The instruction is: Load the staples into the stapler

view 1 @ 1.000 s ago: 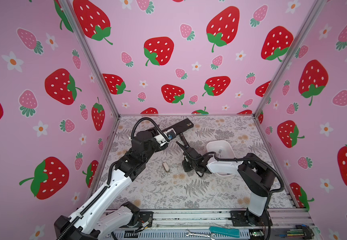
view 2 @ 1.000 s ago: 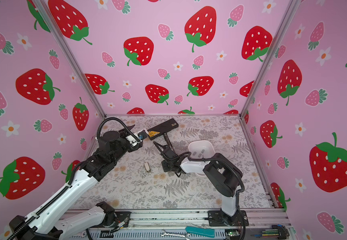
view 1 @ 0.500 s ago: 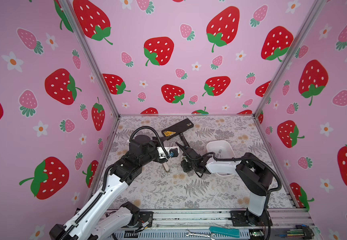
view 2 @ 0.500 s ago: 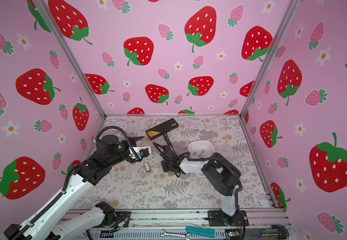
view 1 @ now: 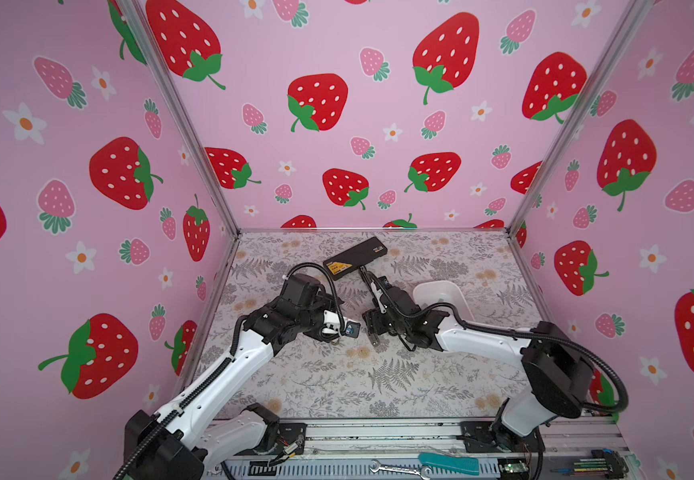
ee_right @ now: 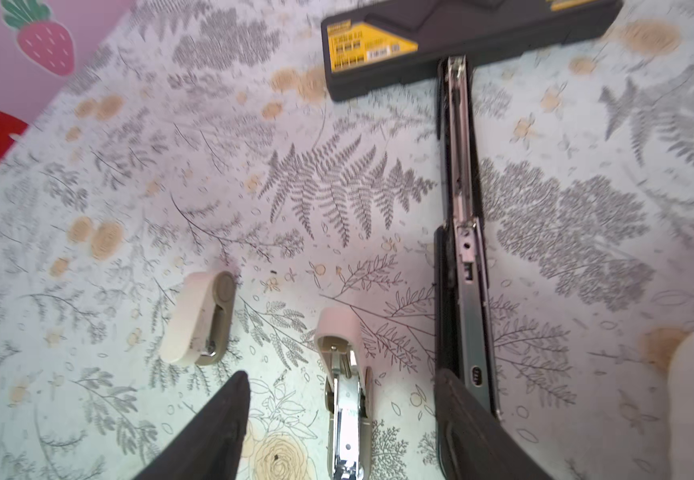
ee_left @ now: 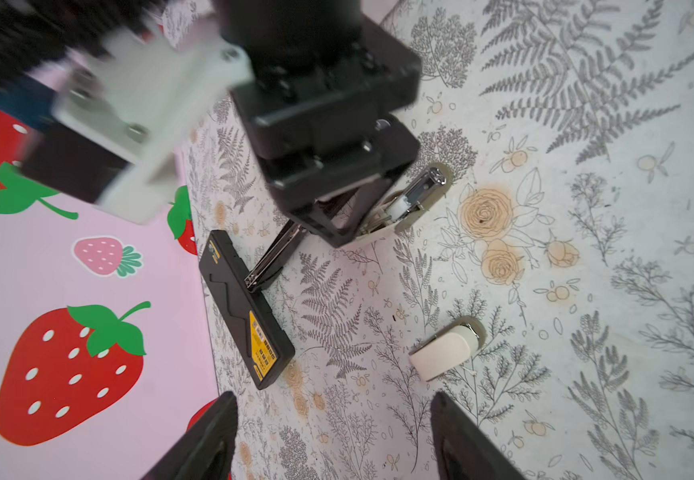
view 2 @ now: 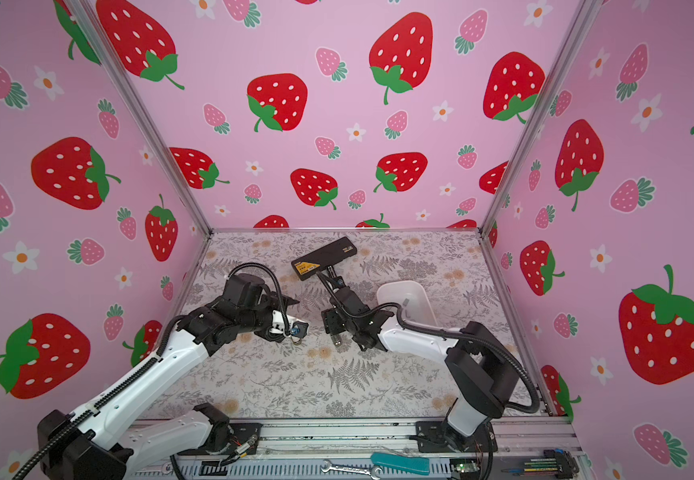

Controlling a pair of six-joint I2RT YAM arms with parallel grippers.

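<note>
A big black stapler (view 1: 355,257) (ee_right: 440,41) lies open at the back, its metal rail (ee_right: 461,208) running toward my right gripper. My right gripper (ee_right: 341,374) (view 1: 372,332) is open low over the mat. A small cream stapler (ee_right: 343,395) (ee_left: 403,203), opened with its metal channel showing, lies between its fingers, and neither finger touches it. Beside it a second small cream stapler (ee_right: 199,320) (ee_left: 445,351) lies closed on its side. My left gripper (ee_left: 332,399) (view 1: 330,334) hovers open and empty just short of this one. One grey strip of staples (view 1: 441,300) shows in the white bin.
The white bin (view 1: 457,291) (view 2: 420,291) stands right of the right gripper, close behind its wrist. Pink strawberry walls enclose the floral mat (view 1: 378,374) on three sides. A wrench (view 1: 399,469) and a teal-handled tool (view 1: 449,463) lie on the front rail.
My left arm has swung from the back down to the middle, over the closed small stapler. The right gripper's jaws have opened wider; that arm's elbow has swung out to the right.
</note>
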